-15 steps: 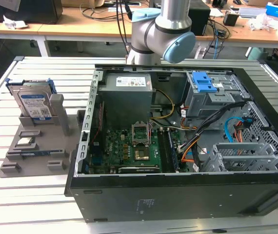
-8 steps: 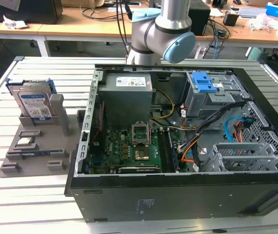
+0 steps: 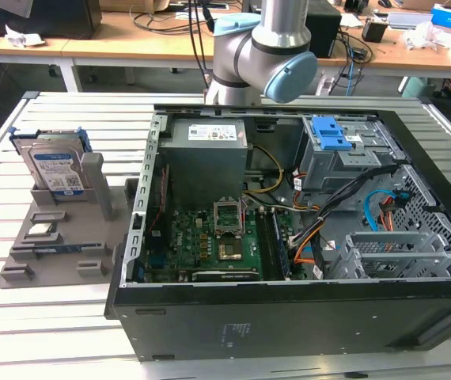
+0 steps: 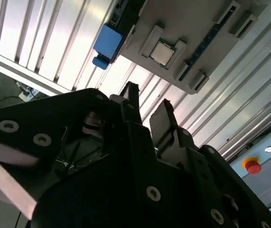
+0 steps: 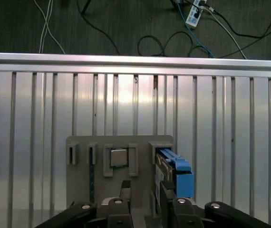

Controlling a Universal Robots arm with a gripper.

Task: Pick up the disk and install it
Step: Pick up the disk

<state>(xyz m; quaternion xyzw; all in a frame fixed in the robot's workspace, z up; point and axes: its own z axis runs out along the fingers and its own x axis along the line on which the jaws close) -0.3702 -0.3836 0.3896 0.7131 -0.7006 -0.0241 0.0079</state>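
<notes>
The disk stands on edge in a slot of the grey holder at the exterior view's left, on the slatted table, beside the open computer case that takes the centre and right of the frame. In the first wrist view the gripper hangs above the holder, close to the disk's blue bracket. In the second wrist view its fingers stand a narrow gap apart, holding nothing.

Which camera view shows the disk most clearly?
The exterior view: the disk stands upright in the grey holder, with its labelled face visible. The first wrist view shows it edge-on, with its blue bracket nearest the camera. The second wrist view shows one corner of that bracket.
</notes>
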